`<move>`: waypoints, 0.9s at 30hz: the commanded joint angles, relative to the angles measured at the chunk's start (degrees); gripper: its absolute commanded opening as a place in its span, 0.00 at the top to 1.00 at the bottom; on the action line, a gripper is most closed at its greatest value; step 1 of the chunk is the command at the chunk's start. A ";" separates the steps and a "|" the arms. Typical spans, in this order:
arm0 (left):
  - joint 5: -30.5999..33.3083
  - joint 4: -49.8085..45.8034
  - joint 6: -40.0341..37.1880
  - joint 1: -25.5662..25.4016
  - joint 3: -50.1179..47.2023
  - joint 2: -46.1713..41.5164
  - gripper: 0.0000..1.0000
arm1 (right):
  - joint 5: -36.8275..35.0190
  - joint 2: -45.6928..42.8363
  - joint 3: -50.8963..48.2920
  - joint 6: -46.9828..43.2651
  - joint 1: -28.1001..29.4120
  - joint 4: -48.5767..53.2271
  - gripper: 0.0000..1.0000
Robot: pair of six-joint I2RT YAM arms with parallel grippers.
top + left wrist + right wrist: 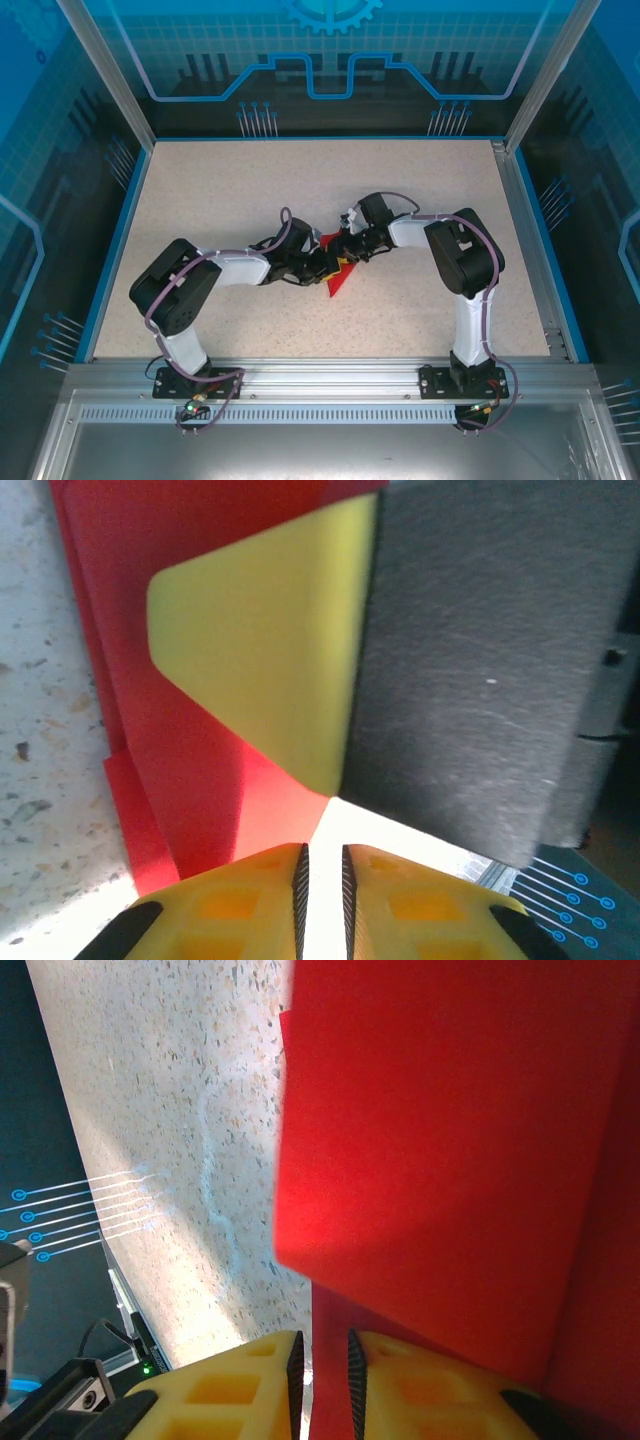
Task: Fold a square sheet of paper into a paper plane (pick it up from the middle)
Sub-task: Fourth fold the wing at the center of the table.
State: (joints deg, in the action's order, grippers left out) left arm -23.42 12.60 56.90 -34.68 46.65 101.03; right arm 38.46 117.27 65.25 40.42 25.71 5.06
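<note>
Speckled beige surface, and at its middle the bright red paper sheet, already folded to a narrow wedge, seemingly not yet a finished plane, the right gripper over it with its jaws slightly open, the left gripper with jaws nearly together, hold unclear.

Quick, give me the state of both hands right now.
Left hand: nearly closed, fingertips at the edge of the red paper; a grip cannot be told.
Right hand: slightly open at the red paper.
</note>
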 commanded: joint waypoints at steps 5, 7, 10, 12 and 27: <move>-2.31 1.58 -0.43 -0.69 -3.35 2.08 0.80 | -4.36 4.37 -2.34 -0.74 -0.49 7.69 0.78; -3.54 2.34 -0.38 -0.80 -3.85 2.40 0.80 | -4.53 4.45 -2.41 -0.70 -0.53 7.76 0.78; -5.87 3.32 -0.74 -1.43 -4.18 3.01 0.80 | -4.45 4.63 -2.42 -0.57 -0.53 7.65 0.78; -6.10 2.33 -1.39 -1.81 -4.13 3.09 0.80 | -4.50 4.63 -2.54 -0.52 -0.50 7.51 0.77; -9.45 -5.23 -6.44 -3.74 -3.51 3.28 0.80 | -5.09 4.65 -3.23 -0.09 -0.49 7.09 0.77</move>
State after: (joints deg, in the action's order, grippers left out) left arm -28.62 13.93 52.51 -36.84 43.13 103.26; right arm 38.65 117.34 65.25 40.40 25.69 5.06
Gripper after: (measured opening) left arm 0.198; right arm 0.229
